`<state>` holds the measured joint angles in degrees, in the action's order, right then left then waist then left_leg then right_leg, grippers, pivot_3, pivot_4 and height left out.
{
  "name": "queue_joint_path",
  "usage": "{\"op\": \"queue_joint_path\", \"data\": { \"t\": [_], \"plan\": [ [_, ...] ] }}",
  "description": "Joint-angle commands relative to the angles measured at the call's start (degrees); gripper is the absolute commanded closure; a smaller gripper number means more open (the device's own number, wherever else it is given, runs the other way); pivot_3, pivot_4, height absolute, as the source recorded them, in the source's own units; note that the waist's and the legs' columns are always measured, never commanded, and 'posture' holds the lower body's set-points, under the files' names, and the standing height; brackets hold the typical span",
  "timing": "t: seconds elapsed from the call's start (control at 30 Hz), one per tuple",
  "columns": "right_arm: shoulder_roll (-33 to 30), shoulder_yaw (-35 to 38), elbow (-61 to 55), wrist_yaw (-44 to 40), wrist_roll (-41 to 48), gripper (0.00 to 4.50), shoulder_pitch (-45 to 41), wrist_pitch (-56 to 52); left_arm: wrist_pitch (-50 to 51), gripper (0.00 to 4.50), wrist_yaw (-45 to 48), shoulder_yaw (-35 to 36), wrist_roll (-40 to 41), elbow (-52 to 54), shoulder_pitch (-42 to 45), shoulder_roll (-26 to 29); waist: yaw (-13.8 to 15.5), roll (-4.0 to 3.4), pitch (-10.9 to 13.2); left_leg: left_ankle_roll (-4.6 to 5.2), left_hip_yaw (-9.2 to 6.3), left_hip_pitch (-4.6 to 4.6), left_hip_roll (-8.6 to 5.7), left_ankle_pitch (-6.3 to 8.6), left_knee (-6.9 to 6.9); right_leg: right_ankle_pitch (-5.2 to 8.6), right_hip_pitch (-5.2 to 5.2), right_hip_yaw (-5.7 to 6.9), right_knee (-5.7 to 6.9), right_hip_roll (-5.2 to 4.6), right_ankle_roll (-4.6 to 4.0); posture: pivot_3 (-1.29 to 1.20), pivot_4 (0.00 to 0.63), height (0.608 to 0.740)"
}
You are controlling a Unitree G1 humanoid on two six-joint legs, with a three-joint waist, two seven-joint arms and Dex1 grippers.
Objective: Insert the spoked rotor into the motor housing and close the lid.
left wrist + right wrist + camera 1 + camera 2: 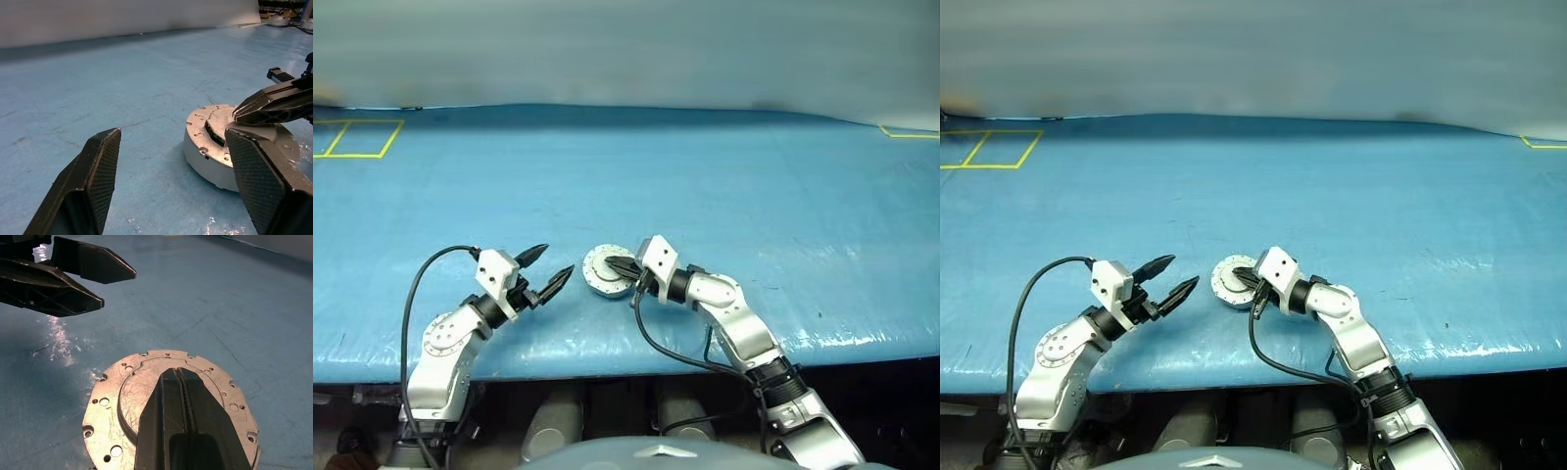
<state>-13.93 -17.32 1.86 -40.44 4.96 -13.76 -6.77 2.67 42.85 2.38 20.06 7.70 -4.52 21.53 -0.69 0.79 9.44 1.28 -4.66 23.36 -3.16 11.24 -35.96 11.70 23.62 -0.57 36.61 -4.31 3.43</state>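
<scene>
A broad counter (705, 176) covered in a blue, slightly glossy sheet runs across the scene, with light glinting off wrinkles along its near edge. Yellow tape lines (357, 137) mark a rectangle at the far left corner, and another bit of yellow tape (906, 132) sits at the far right. Behind the counter stands a plain pale wall (626, 49).

The motor housing (603, 271) rests on the blue sheet with its lid (146, 391) closed over it, the plain pale grey metal face up, scratched and ringed with small holes. It lies between the two tools, nearer the right one.

The right tool (625, 266) has its black fingers pressed together, pinching nothing, with the tips lying over the top face of the lid; whether they touch it cannot be told.

The left tool (546, 270) is held just beside the housing, fingers spread wide, empty, pointing toward the housing and the right tool.
</scene>
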Motion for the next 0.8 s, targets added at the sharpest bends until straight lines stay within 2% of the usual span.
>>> {"op": "queue_joint_path", "data": {
  "t": [0.03,0.1,0.5,0.8],
  "plan": [
    [0.2,0.5,0.6,-0.1,0.9,4.32,0.9,-0.4,0.8,0.87,2.1,-0.9,1.8,1.2,1.3,0.5,0.0,0.0,0.0,0.05,0.0,0.0,0.0,-0.03,0.0,0.0,0.01,0.0,0.0,0.01,0.0,0.0,0.15,0.74],
    [0.4,0.2,-0.5,-0.8,1.8,3.9,1.0,-0.5,1.5,0.86,2.8,-0.9,2.3,1.4,1.4,1.0,0.0,0.0,0.0,0.15,0.01,0.01,-0.01,-0.09,0.0,0.0,0.01,0.0,-0.03,0.05,0.0,0.0,0.15,0.74],
    [0.4,-2.1,-1.4,0.4,-1.1,0.03,0.6,-0.1,1.8,0.86,3.1,-1.5,1.2,1.6,0.1,1.7,0.0,-0.02,0.0,0.12,0.0,0.2,0.0,-0.07,0.03,0.0,0.11,-0.01,-0.04,-0.02,-0.01,0.0,0.15,0.74],
    [1.7,-1.5,0.9,0.9,-0.4,0.03,0.4,-1.3,2.7,0.86,3.1,-1.4,1.3,2.5,-1.1,2.6,-0.1,-0.02,0.0,0.12,-0.01,0.18,0.02,-0.07,0.03,0.01,0.1,-0.01,-0.03,-0.01,-0.01,0.0,0.15,0.74]
  ]
}}
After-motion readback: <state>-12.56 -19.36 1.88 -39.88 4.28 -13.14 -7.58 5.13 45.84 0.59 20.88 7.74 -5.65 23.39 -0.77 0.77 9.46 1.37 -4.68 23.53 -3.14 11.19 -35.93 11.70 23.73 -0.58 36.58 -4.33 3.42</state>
